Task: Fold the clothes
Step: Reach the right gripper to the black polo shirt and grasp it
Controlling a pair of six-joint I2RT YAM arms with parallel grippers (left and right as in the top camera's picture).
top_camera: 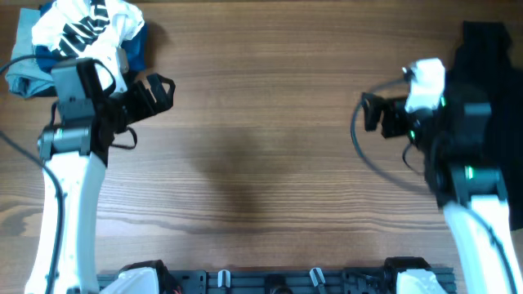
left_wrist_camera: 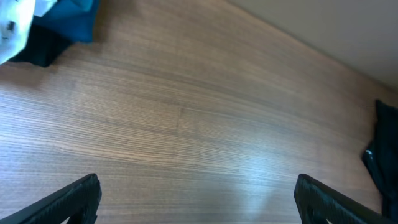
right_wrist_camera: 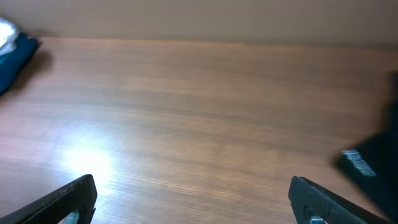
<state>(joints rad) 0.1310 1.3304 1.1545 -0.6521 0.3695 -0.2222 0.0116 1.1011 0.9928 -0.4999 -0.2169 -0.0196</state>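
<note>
Both arms hang over the wooden bench with jaws spread wide; the black T-shirt lies at the right edge.

Overhead: the black T-shirt (top_camera: 490, 65) sits crumpled at the far right of the bench (top_camera: 261, 163), partly covered by the right arm (top_camera: 462, 155); the left arm (top_camera: 78, 139) is on the opposite side, just beside a white garment (top_camera: 86, 24) with black lettering that lies on a blue garment (top_camera: 140, 45) and a light-blue garment (top_camera: 20, 77). Left wrist: the left jaws are wide apart, one of their fingers (left_wrist_camera: 74, 199) in each bottom corner with nothing between them; the T-shirt shows as a dark fold at the right edge, the blue garment at top left. Right wrist: the right jaws are equally wide and hold nothing, their fingers (right_wrist_camera: 71, 196) low in the view; the T-shirt, with white lettering, lies near the right finger.
</note>
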